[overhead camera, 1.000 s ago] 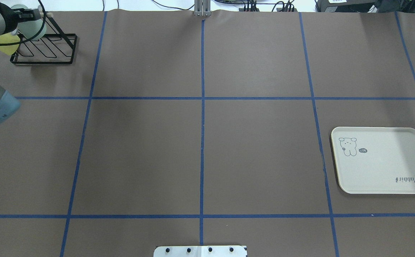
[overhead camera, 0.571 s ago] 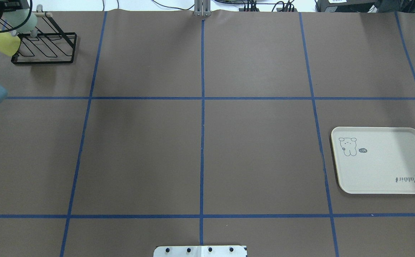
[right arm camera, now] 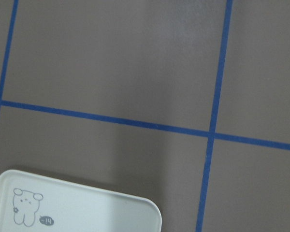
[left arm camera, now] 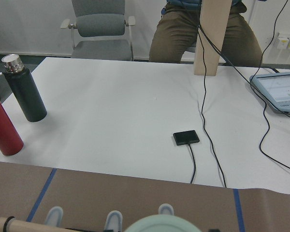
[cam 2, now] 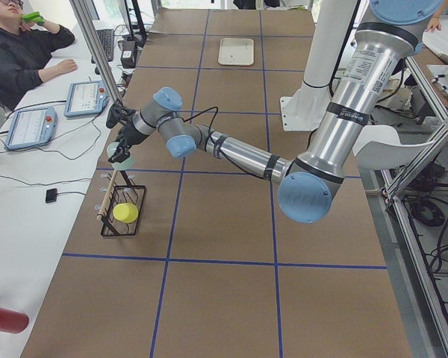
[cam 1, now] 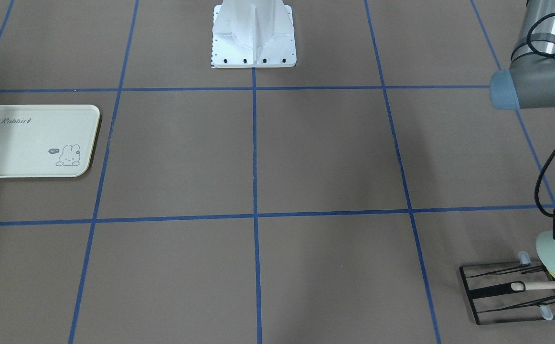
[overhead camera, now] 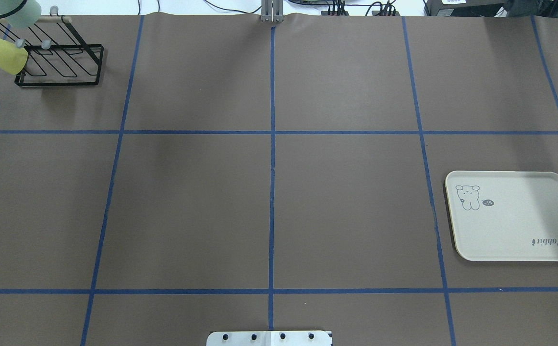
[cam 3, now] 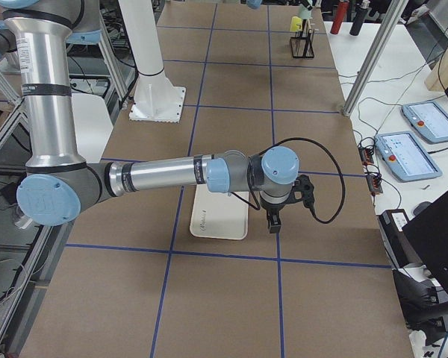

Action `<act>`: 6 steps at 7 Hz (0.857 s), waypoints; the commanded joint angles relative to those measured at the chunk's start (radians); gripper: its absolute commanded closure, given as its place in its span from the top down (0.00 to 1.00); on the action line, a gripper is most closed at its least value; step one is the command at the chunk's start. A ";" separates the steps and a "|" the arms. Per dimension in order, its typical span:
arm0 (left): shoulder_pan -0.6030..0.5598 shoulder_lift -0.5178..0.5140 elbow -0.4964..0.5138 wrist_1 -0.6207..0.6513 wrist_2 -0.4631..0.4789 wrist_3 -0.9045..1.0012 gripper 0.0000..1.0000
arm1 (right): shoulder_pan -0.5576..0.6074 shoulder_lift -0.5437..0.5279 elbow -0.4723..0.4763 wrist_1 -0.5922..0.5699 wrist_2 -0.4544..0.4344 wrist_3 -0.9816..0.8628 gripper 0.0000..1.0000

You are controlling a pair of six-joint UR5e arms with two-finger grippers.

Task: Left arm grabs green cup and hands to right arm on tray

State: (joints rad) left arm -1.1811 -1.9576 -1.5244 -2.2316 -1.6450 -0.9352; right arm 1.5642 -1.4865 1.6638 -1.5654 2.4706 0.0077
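Brown table gridded with blue tape; cream tray near the right edge, black wire rack at the far left corner.

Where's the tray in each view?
Front-facing: tray at left edge, mid-height.
Overhead: tray at right edge, below middle.
Exterior left: tray top centre, far end.
Exterior right: tray just left of centre.
Left wrist: not in it.
Right wrist: tray corner, bottom left.
Shared landmark: blue tape lines.
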 commanded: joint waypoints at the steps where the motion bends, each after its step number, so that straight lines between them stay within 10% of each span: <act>1: 0.000 -0.026 0.000 0.010 0.011 -0.011 0.39 | -0.065 0.072 -0.019 0.210 -0.110 0.280 1.00; 6: 0.044 -0.093 -0.003 0.013 0.007 -0.331 0.40 | -0.301 0.268 -0.045 0.577 -0.134 1.026 1.00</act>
State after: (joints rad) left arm -1.1606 -2.0374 -1.5205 -2.2184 -1.6355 -1.1607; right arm 1.3176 -1.2549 1.6216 -1.0792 2.3460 0.8502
